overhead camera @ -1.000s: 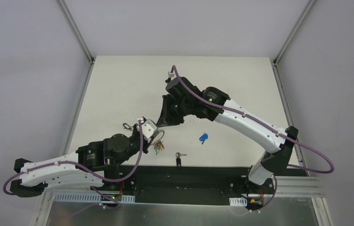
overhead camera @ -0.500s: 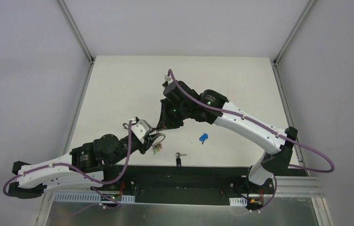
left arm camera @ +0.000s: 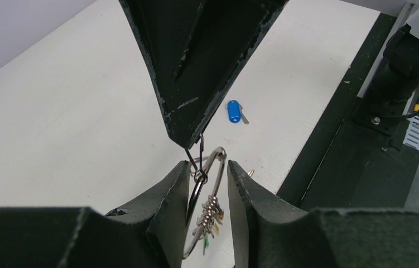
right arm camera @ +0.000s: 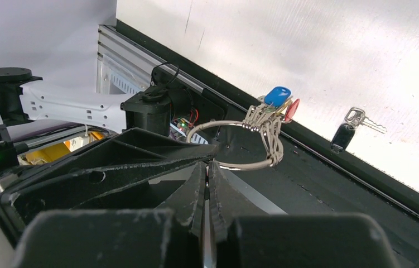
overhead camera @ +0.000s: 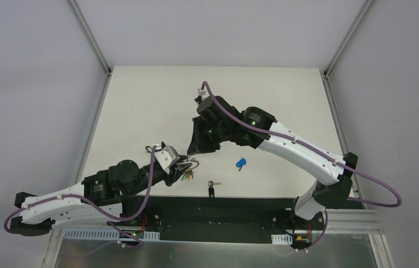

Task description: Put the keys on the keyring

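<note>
The blue-capped key (overhead camera: 241, 163) lies on the white table right of centre; it also shows in the left wrist view (left arm camera: 232, 111). The black-headed key (overhead camera: 211, 190) lies near the table's front edge, also in the right wrist view (right arm camera: 341, 137). The wire keyring (left arm camera: 198, 192) with its bunch of colour-capped keys (overhead camera: 187, 176) hangs between the fingers of my left gripper (left arm camera: 208, 164), which is opening around it above the table. My right gripper (right arm camera: 207, 164) is shut on a thin wire part of the keyring (right arm camera: 240, 166), its fingers (left arm camera: 196, 84) coming down from above.
The black front rail (overhead camera: 224, 204) and both arm bases run along the near edge. The table's side frames (overhead camera: 92, 128) bound it left and right. The two grippers (overhead camera: 190, 156) meet tip to tip left of the loose keys.
My left gripper has drawn back a little toward the near edge. My right gripper has followed slightly. The two loose keys have not moved.
</note>
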